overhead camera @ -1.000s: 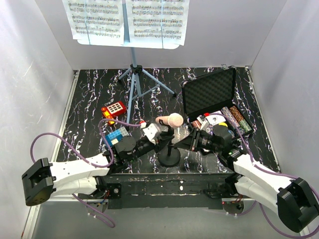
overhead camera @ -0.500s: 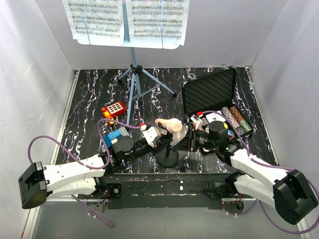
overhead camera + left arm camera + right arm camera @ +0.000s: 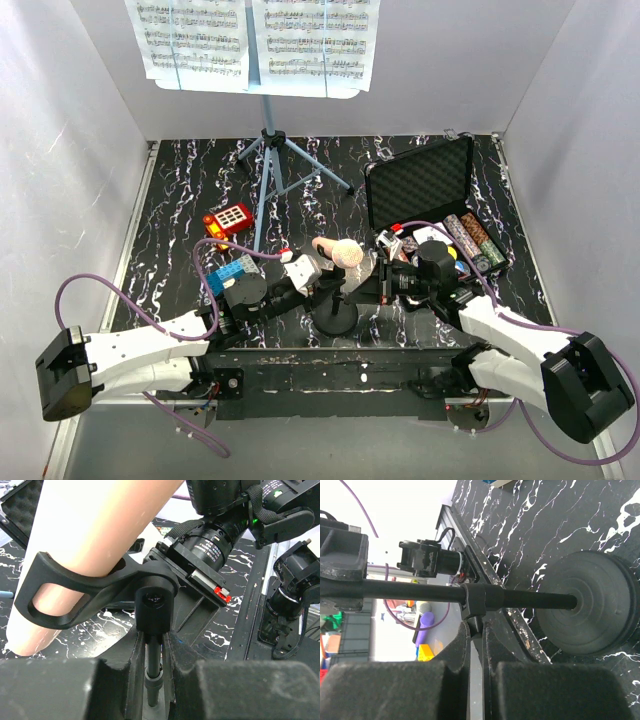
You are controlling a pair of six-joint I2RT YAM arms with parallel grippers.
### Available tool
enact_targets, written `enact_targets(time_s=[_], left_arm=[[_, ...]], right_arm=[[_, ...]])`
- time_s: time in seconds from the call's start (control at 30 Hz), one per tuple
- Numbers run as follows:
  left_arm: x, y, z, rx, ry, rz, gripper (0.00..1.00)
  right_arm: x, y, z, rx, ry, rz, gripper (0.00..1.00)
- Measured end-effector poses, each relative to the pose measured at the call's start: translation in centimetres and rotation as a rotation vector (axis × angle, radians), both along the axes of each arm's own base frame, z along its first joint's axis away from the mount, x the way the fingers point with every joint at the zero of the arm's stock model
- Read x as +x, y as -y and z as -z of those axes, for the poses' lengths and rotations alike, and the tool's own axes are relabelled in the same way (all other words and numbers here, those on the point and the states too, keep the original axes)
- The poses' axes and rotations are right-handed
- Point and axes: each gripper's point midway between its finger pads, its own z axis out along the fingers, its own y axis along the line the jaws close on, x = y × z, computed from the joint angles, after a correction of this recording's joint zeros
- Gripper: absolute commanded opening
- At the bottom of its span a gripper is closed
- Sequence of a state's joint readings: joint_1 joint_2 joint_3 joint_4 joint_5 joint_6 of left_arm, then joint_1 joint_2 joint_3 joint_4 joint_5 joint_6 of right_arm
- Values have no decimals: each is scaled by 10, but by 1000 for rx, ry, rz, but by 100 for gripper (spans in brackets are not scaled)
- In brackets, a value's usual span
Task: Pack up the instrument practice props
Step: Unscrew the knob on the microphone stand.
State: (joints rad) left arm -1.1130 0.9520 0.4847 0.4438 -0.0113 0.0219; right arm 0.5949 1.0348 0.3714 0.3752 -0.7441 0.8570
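Lower centre of the overhead view: the small pale-headed microphone on a black round-base stand (image 3: 338, 318) is standing upright on the black white-veined tabletop (image 3: 180, 200), just beyond the arm bases.

The left gripper (image 3: 305, 272) is reaching in from the left. In its wrist view, the left gripper (image 3: 152, 652) is closing its fingers (image 3: 120, 685) on the stand's thin black pole (image 3: 152, 667), just under the black clip (image 3: 90, 587) that is cradling the pale microphone body (image 3: 90, 525).

The right gripper (image 3: 385, 275) is coming in from the right. In its wrist view, the right gripper (image 3: 476, 630) is pinching the pole's collar (image 3: 480, 600), jaws together, with the round base (image 3: 592, 610) at right of frame.

Just left of the left gripper a small blue block (image 3: 232, 272) is lying. Further up, a red keypad toy (image 3: 228, 220) is sitting.

Right of centre, a black foam-lined case (image 3: 420, 185) is standing open, with rows of poker chips (image 3: 470, 240) inside.

Upper centre: the light-blue tripod music stand (image 3: 262, 200) is standing well beyond the microphone. It is carrying the white printed sheet-music pages (image 3: 255, 40) at the top edge.
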Motion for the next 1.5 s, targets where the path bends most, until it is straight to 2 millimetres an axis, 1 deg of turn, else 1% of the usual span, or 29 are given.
enact_targets(time_s=[0.13,0.33,0.7,0.93,1.1,1.27,1.5], left_arm=[[0,0,0,-2,-3,-3,0],[2,0,1,-7,-15,-14,0],[15,-4,2,-1,-20,-84,0],[24,-9,2,4,-12,-133,0],[25,-10,2,6,-9,-141,0],[30,-12,3,8,-3,-160,0],[31,-11,3,1,0,-164,0]], right_arm=[[1,0,-1,-26,71,11,1],[-1,2,-1,-151,370,74,1],[17,-5,4,-424,799,174,1],[27,-10,0,-576,1070,250,1],[28,-11,0,-671,1241,258,1],[34,-14,0,-794,1451,267,1],[34,-14,1,-945,1723,277,1]])
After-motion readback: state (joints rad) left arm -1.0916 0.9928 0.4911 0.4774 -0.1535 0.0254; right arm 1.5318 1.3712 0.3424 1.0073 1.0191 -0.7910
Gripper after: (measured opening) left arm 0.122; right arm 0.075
